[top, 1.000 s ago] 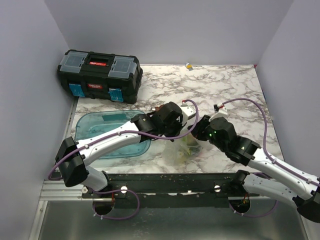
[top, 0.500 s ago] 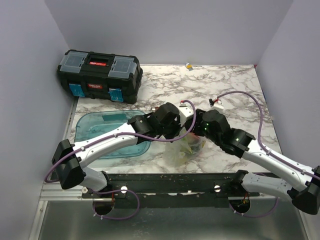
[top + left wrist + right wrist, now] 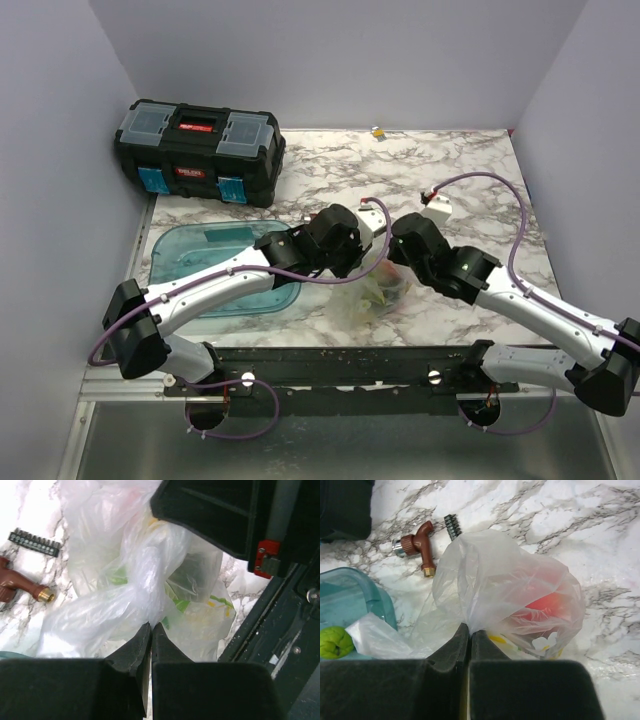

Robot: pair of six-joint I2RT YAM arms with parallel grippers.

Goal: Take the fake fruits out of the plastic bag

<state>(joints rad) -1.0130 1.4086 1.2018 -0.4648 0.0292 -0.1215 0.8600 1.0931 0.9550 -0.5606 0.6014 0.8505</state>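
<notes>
Closer in than a second ago, the right tool (image 3: pixel 470 629) is clamped on the plastic bag (image 3: pixel 500 580) just beside the blue tray (image 3: pixel 355 592), and the left tool (image 3: pixel 151 627) is clamped on it too. Two holds probably serve to spread its mouth, since the red fruit (image 3: pixel 545 602) lies inside.

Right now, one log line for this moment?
left claw: shut on bag | right claw: shut on bag | red fruit: inside bag

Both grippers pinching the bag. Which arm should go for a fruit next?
Right, likely. The right gripper pinches the plastic bag with the red fruit showing through just ahead. The left gripper holds a bunched fold, no fruit clear there; better as anchor.
</notes>
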